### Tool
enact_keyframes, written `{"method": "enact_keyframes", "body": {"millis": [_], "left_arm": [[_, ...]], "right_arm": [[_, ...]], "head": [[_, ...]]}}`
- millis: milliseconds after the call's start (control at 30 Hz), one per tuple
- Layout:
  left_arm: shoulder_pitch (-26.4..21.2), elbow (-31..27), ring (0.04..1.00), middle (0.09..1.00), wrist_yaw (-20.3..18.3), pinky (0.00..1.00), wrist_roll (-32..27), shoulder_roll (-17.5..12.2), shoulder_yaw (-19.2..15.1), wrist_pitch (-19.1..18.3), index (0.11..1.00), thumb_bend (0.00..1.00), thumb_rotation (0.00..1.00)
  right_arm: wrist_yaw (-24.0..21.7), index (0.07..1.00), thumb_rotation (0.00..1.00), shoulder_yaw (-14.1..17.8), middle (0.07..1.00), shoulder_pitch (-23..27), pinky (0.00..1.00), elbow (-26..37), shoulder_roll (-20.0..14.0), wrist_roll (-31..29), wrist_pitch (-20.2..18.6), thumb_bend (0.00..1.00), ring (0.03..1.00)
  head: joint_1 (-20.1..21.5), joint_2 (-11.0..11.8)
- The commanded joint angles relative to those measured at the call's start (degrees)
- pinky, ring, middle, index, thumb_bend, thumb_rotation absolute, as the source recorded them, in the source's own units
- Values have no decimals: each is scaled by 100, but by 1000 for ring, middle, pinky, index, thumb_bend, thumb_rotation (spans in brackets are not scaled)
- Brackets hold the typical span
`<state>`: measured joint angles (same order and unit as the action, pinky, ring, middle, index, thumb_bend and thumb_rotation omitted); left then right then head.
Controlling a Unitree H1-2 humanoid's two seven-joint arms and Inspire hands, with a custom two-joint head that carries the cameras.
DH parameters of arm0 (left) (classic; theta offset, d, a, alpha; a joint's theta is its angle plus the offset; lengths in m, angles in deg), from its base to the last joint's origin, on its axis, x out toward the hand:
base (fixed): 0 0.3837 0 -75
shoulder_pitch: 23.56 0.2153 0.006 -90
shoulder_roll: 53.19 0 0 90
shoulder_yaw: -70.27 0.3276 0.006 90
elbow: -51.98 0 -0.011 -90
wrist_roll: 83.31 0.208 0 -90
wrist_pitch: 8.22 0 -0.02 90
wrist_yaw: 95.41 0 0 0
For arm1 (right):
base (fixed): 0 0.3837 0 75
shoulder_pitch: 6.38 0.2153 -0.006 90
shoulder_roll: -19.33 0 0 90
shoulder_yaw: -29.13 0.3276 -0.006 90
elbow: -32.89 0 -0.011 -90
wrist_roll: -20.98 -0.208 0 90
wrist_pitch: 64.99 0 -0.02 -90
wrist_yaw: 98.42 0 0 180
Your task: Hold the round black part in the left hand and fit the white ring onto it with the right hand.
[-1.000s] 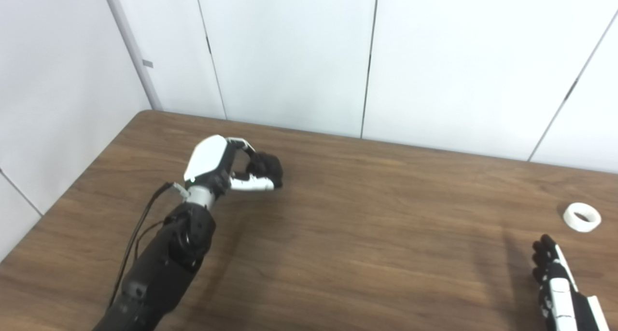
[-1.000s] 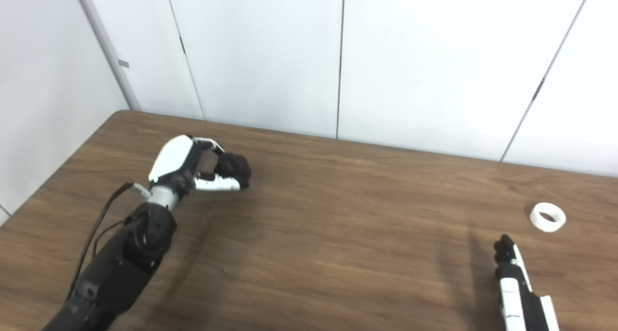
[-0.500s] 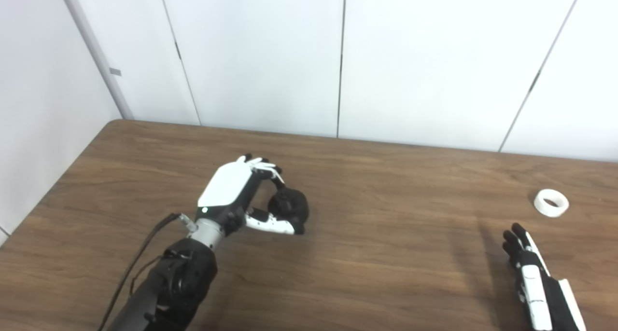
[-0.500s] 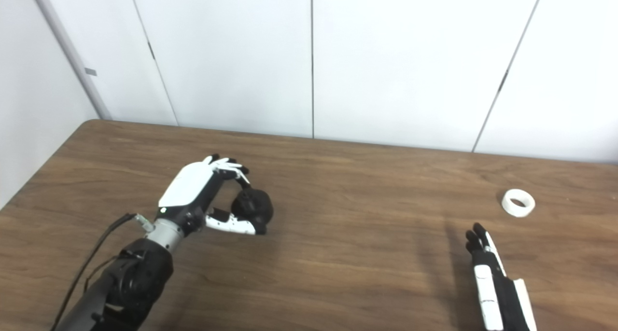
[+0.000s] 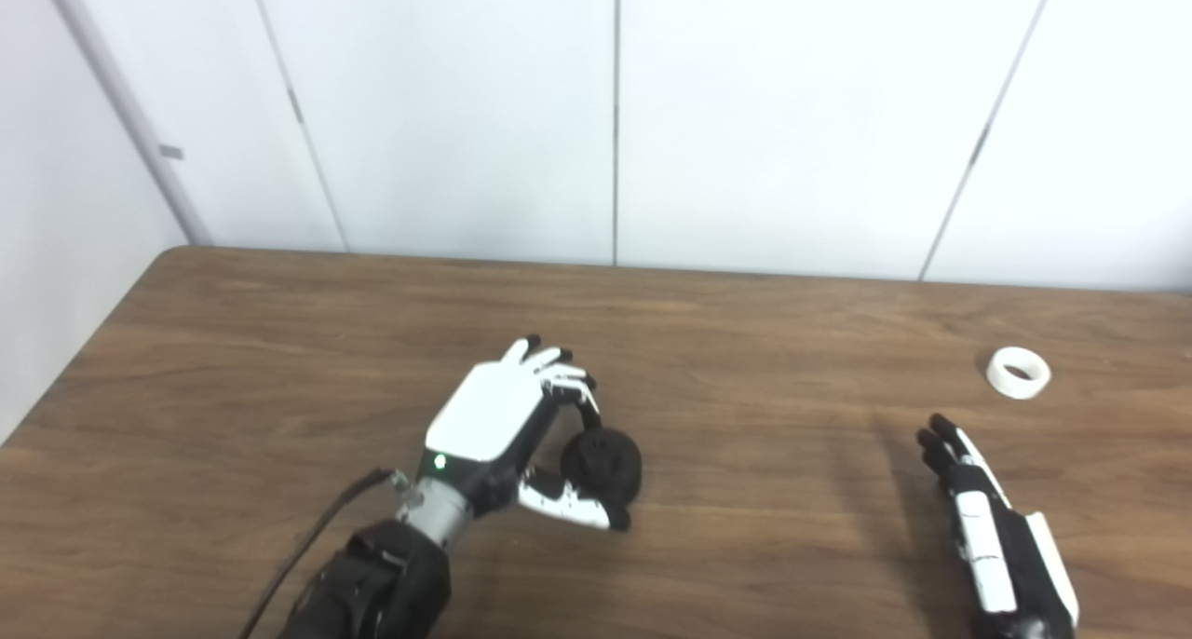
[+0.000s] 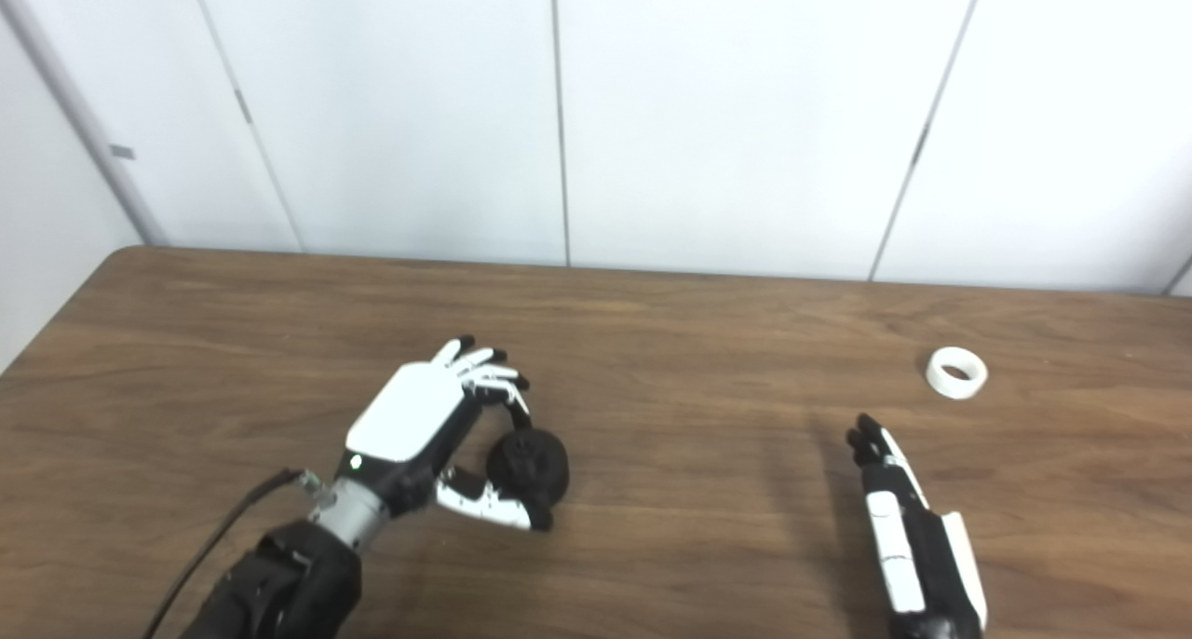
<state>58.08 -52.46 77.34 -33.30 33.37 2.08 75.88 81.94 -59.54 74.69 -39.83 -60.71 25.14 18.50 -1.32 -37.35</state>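
Note:
My left hand (image 5: 507,429) is shut on the round black part (image 5: 603,464), pinched between thumb and fingers just above the brown table (image 5: 764,490), left of centre. The white ring (image 5: 1018,373) lies flat on the table at the far right. Well short of the ring, my right hand (image 5: 982,518) lies low near the front right, fingers straight and close together, nothing in it. A wide gap of bare wood separates the two hands.
White wall panels (image 5: 615,117) rise right behind the table's back edge. The table's left edge (image 5: 84,360) runs diagonally at the left. A black cable (image 5: 307,550) trails along my left forearm.
The camera has swung right and down. My left hand has carried the black part rightward and toward me. The right hand has come further into view, still flat.

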Motion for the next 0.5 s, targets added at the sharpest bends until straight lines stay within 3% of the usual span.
{"method": "enact_keyframes", "body": {"millis": [0,467], "left_arm": [[-53,-185,920,791,65,1000,124,35,33,187,483,525,56],[290,87,909,791,107,1000,545,366,284,536,484,524,56]], "right_arm": [[58,919,999,-17,909,-49,1000,154,168,-20,38,547,936],[162,917,1000,-170,911,35,1000,201,182,61,71,528,927]], "head": [[35,-27],[254,-219]]}}
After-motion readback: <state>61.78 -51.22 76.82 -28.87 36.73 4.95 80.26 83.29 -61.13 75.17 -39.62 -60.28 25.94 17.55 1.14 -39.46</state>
